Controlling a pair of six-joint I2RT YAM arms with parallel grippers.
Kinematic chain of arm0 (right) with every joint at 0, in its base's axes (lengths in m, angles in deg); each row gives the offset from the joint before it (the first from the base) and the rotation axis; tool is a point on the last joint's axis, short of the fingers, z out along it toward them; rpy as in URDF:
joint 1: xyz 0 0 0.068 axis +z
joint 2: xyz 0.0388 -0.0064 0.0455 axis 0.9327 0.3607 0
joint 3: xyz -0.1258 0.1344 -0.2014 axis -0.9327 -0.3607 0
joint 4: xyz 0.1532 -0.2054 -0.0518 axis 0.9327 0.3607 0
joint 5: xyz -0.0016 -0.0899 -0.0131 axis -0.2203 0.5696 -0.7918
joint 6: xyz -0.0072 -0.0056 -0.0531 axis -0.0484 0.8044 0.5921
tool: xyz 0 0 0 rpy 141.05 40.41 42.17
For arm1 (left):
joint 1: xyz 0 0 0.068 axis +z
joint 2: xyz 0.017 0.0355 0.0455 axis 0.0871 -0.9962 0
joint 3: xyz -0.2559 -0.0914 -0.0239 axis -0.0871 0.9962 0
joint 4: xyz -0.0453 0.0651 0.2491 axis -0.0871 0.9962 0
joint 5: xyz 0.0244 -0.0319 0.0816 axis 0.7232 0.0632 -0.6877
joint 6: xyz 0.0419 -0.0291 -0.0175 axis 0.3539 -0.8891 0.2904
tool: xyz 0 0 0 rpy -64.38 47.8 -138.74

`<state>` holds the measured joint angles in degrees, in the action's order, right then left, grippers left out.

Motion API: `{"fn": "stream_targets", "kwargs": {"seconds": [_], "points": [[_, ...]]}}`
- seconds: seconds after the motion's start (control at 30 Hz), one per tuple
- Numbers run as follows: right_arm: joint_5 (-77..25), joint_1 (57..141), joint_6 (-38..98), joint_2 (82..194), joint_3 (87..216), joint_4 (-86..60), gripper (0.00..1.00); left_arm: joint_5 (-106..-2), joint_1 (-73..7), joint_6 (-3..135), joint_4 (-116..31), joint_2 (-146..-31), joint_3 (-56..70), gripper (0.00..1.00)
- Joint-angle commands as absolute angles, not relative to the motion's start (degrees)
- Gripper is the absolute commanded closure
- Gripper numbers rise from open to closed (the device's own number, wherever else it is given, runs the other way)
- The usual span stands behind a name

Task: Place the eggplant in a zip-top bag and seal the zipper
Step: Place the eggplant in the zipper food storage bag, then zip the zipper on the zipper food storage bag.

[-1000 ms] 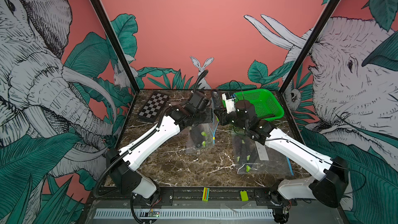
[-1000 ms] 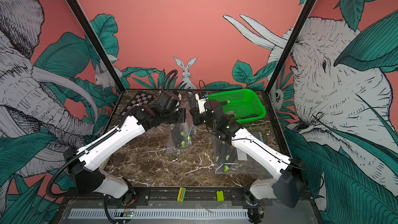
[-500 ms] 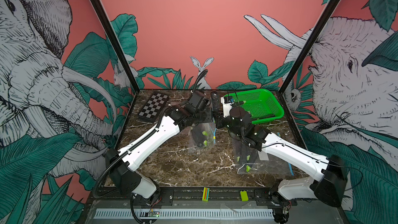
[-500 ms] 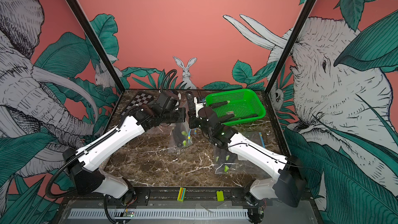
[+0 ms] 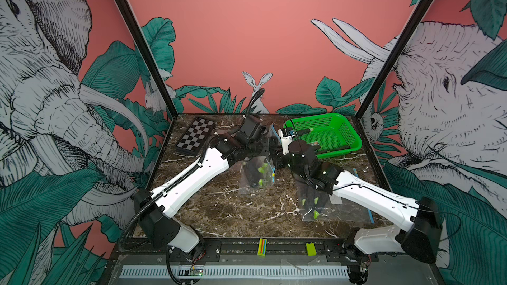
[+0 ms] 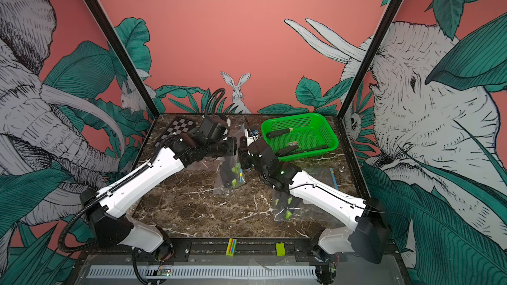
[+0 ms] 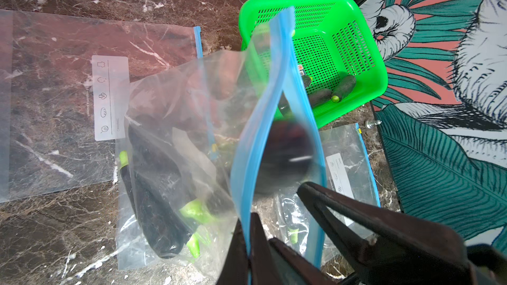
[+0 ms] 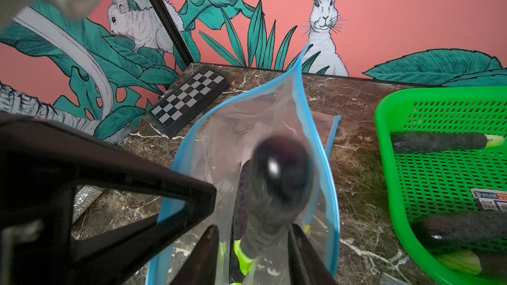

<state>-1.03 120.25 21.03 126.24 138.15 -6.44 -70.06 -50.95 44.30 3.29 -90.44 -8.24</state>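
Swinging in from the basket side toward 9 o'clock, the right gripper [image 8: 252, 230] has come over the mouth of the zip-top bag [image 5: 256, 174], which hangs near the middle of the bench [image 5: 219, 209]. The left gripper [image 7: 248, 223] is clamped tight on one side of the blue zipper strip [image 7: 279, 78] and holds the bag up with its mouth gaping. In the right wrist view the eggplant [image 8: 279, 171] is blurred, round end down inside the mouth, and the right gripper's jaws stand apart on either side of its stem end with a gap showing, so it looks released or nearly so. Other dark eggplants [image 7: 156, 187] already lie at the bottom of this bag. A second filled bag [image 5: 312, 204] lies flat at 5 o'clock, and the green basket [image 5: 348, 132] at 1 o'clock holds more. Insertion seems almost finished; the eggplant has yet to settle, and the whole zipper is unsealed.
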Motion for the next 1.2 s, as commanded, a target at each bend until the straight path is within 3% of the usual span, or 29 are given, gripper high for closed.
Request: {"fn": "stream_targets", "kwargs": {"seconds": [0.0,0.2,0.4,0.6,0.9,1.17], "points": [[0.32,120.54,21.78,124.01,139.13,-5.27,0.55,-70.23,-50.81,43.87,2.45,-87.98,-8.81,1.0],[0.85,120.27,23.28,120.11,140.21,-0.5,0.48,-70.73,-50.83,43.95,2.97,-87.56,-8.73,1.0],[-4.58,116.75,24.98,115.64,142.15,7.25,0.29,-71.15,-50.79,43.76,2.63,-87.46,-8.81,1.0],[-14.13,114.25,28.46,108.11,135.02,5.21,0.11,-73.04,-50.79,40.69,2.27,-87.3,-9.33,1.0],[-26.88,113.86,35.27,100.39,129.69,2.51,0.28,-78.41,-50.79,33.3,1.47,-86.96,-15.57,1.0],[-27.98,113.86,40.46,99.44,127.89,-1.27,0.27,-76.8,-50.83,29.13,-0.79,-86.51,-17.51,1.0]]}}
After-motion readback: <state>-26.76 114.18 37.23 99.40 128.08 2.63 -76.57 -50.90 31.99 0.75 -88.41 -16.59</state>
